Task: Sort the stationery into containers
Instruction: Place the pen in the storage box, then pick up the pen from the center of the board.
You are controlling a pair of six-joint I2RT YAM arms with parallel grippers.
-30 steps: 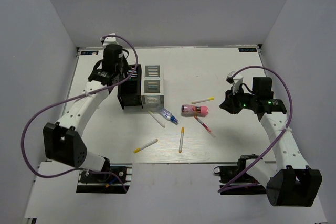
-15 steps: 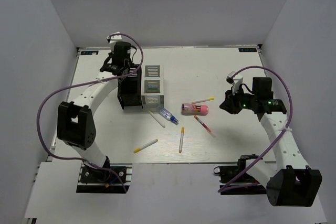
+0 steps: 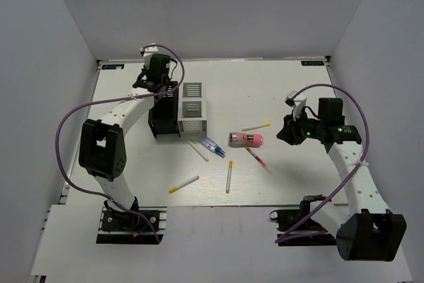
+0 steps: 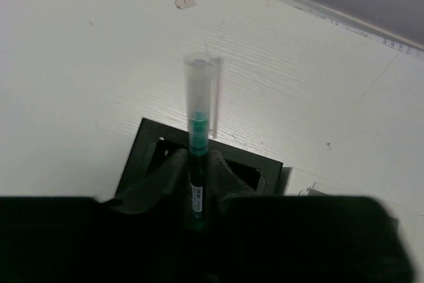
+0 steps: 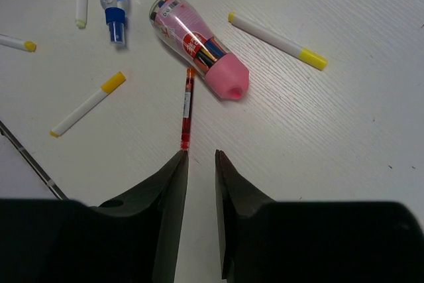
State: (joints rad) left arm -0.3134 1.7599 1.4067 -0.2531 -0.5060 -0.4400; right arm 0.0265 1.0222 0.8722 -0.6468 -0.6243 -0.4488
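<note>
My left gripper (image 3: pixel 159 81) is opening around a green pen with a clear cap (image 4: pixel 199 124), held upright over the far cell of the black organizer (image 3: pixel 163 118), whose rim shows under the fingers (image 4: pixel 136 157). The white-grey organizer (image 3: pixel 193 107) adjoins it on the right. My right gripper (image 3: pixel 286 131) is open and empty, its jaws a little apart (image 5: pixel 201 154) just short of a red pen (image 5: pixel 187 107). The pink cylinder (image 5: pixel 202 48) lies beyond it, also in the top view (image 3: pixel 246 139). A yellow-ended pen (image 5: pixel 275 40) lies to its right.
On the table lie a blue-clear pen (image 3: pixel 212 146), a white pen (image 3: pixel 197 150) beside it, and two yellow-ended pens (image 3: pixel 228 176) (image 3: pixel 183 184) toward the front. The red pen (image 3: pixel 258 160) lies front right of the pink cylinder. Grey walls enclose the table.
My left arm has moved a little sideways and down, lowering the green pen toward the far end of the black organizer. The right arm has not moved.
</note>
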